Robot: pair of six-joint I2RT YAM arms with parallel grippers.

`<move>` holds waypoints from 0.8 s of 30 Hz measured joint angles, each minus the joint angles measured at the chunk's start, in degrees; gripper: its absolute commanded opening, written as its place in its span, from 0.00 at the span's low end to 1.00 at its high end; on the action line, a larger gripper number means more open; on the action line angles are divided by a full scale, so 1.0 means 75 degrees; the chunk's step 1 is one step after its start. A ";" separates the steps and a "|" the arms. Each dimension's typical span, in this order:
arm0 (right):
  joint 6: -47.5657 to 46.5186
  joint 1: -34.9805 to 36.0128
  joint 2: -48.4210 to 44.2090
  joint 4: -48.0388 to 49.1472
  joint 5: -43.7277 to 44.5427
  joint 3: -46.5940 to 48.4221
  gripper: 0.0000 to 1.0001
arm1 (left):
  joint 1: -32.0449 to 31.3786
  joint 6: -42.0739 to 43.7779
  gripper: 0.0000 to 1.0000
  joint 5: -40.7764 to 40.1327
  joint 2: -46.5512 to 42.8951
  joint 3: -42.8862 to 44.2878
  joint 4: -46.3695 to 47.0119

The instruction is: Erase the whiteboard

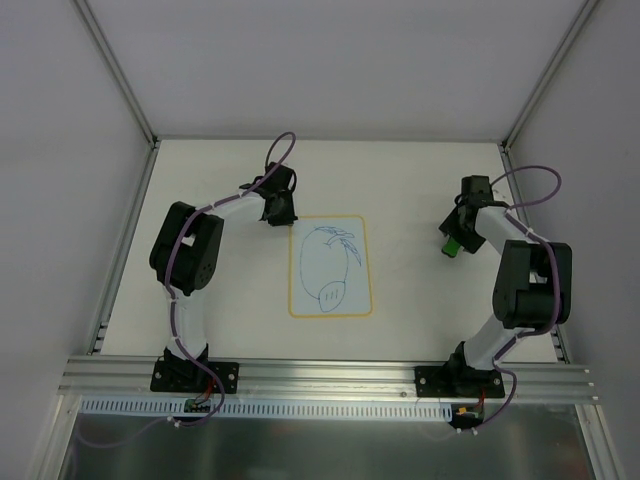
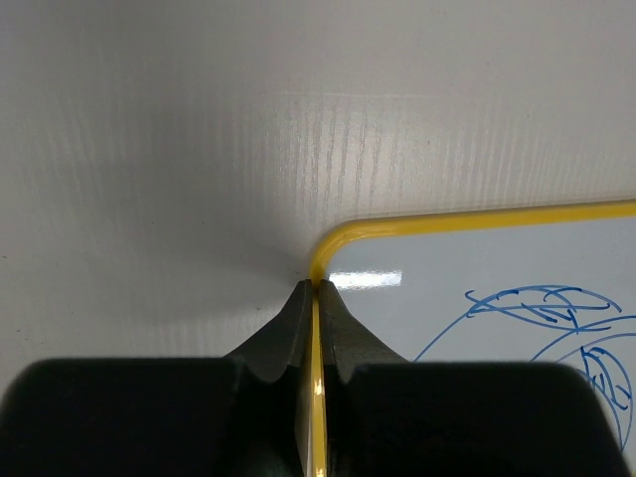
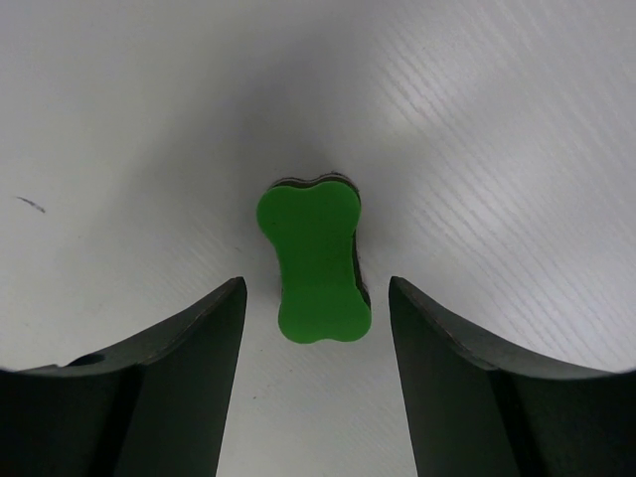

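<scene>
The whiteboard (image 1: 330, 266), white with a yellow border and blue scribbles, lies flat in the middle of the table. My left gripper (image 1: 279, 214) is at its far left corner, shut on the yellow border; in the left wrist view the left gripper (image 2: 316, 285) pinches the whiteboard (image 2: 477, 263) by that edge. The green bone-shaped eraser (image 1: 452, 246) lies on the table at the right. My right gripper (image 1: 456, 236) is just over it, open; in the right wrist view the eraser (image 3: 315, 259) lies between and just ahead of the tips of the right gripper (image 3: 316, 286).
White walls with metal posts (image 1: 118, 70) enclose the table at the back and sides. An aluminium rail (image 1: 330, 378) with the arm bases runs along the near edge.
</scene>
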 measured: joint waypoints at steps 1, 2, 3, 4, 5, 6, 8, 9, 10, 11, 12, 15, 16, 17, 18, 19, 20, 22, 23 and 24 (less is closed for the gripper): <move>0.0003 -0.0038 0.0026 0.0000 0.0006 0.0006 0.63 | 0.0000 0.0000 0.00 -0.0003 0.0000 0.0000 0.0003; 0.0006 -0.0064 0.0079 -0.0003 0.0012 0.0023 0.63 | 0.0000 0.0000 0.00 0.0000 0.0000 0.0000 0.0006; 0.0003 -0.0076 0.0149 -0.0006 0.0012 0.0058 0.63 | 0.0000 0.0000 0.00 0.0000 0.0000 0.0000 0.0009; 0.0003 -0.0085 0.0221 0.0000 0.0009 0.0102 0.62 | 0.0000 -0.0003 0.00 0.0000 0.0000 0.0000 0.0009; 0.0003 -0.0087 0.0318 0.0003 0.0006 0.0160 0.62 | 0.0000 0.0000 0.00 0.0003 0.0000 0.0000 0.0012; 0.0003 -0.0087 0.0405 0.0009 -0.0006 0.0204 0.60 | 0.0000 -0.0003 0.00 0.0003 0.0000 0.0000 0.0015; 0.0006 -0.0087 0.0562 0.0026 -0.0020 0.0256 0.58 | -0.0003 0.0000 0.00 0.0009 0.0000 -0.0003 0.0020; 0.0006 -0.0087 0.0621 0.0032 -0.0020 0.0268 0.55 | 0.0000 0.0000 0.00 0.0012 0.0000 -0.0003 0.0026; 0.0003 -0.0087 0.0656 0.0032 -0.0020 0.0271 0.53 | 0.0000 0.0000 0.00 0.0012 0.0000 -0.0003 0.0029; 0.0003 -0.0087 0.0688 0.0032 -0.0020 0.0274 0.50 | 0.0000 0.0000 0.00 0.0012 0.0000 -0.0003 0.0032; 0.0006 -0.0087 0.0711 0.0029 -0.0020 0.0277 0.44 | 0.0000 0.0000 0.00 0.0012 0.0000 -0.0003 0.0035; -0.0012 -0.0087 0.0749 0.0035 -0.0023 0.0291 0.28 | 0.0000 -0.0003 0.00 0.0015 0.0000 -0.0003 0.0038; -0.0003 -0.0087 0.0749 0.0035 -0.0023 0.0297 0.24 | 0.0000 0.0000 0.00 0.0012 0.0000 -0.0003 0.0038; -0.0026 -0.0087 0.0749 0.0041 -0.0026 0.0297 0.20 | 0.0000 0.0000 0.00 0.0015 0.0000 -0.0003 0.0038; -0.0041 -0.0085 0.0749 0.0047 -0.0032 0.0300 0.14 | 0.0000 0.0000 0.00 0.0015 0.0000 -0.0003 0.0038; -0.0061 -0.0067 0.0749 0.0047 -0.0038 0.0306 0.12 | 0.0000 -0.0003 0.00 0.0015 0.0000 -0.0003 0.0038; -0.0108 -0.0044 0.0749 0.0047 -0.0052 0.0312 0.07 | 0.0000 -0.0003 0.00 0.0017 0.0000 -0.0003 0.0038; -0.0219 0.0073 0.0749 0.0041 -0.0093 0.0329 0.05 | 0.0000 -0.0006 0.00 0.0017 0.0000 -0.0003 0.0038; -0.0300 0.0169 0.0749 0.0044 -0.0140 0.0347 0.05 | 0.0000 -0.0006 0.00 0.0017 0.0000 -0.0003 0.0038; -0.0414 0.0335 0.0749 0.0041 -0.0198 0.0376 0.04 | 0.0000 -0.0009 0.00 0.0020 0.0000 -0.0003 0.0041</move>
